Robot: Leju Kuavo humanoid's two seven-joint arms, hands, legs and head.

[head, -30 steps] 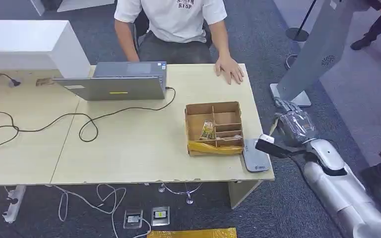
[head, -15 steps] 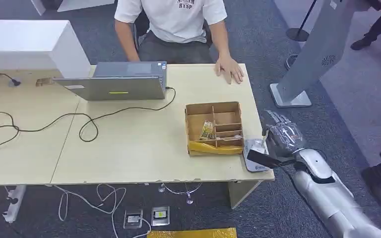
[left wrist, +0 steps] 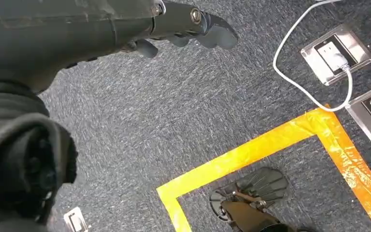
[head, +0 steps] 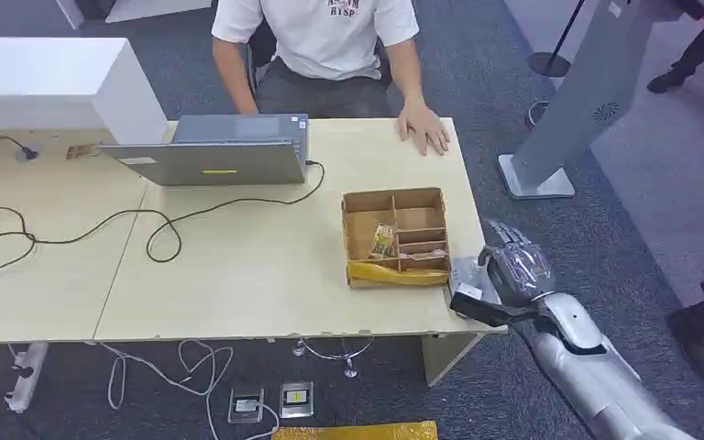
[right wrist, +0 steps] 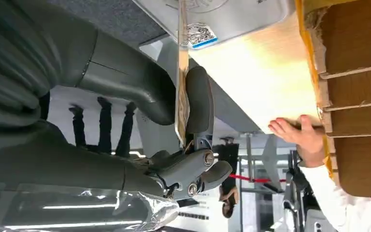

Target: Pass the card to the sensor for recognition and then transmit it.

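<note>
The right robot hand (head: 511, 270) pinches a thin pale card (right wrist: 182, 104) edge-on, just above the flat grey sensor pad (head: 466, 273) at the wooden tabletop's (head: 238, 266) corner. Recognition looks underway; handing it onward remains. The left robot hand (left wrist: 183, 29) hangs released.

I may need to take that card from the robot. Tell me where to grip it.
Judging by the right wrist view, take the card by its free end nearest the sensor, pinching the flat faces: it stands edge-on, and the right hand pinches the other end.
</note>
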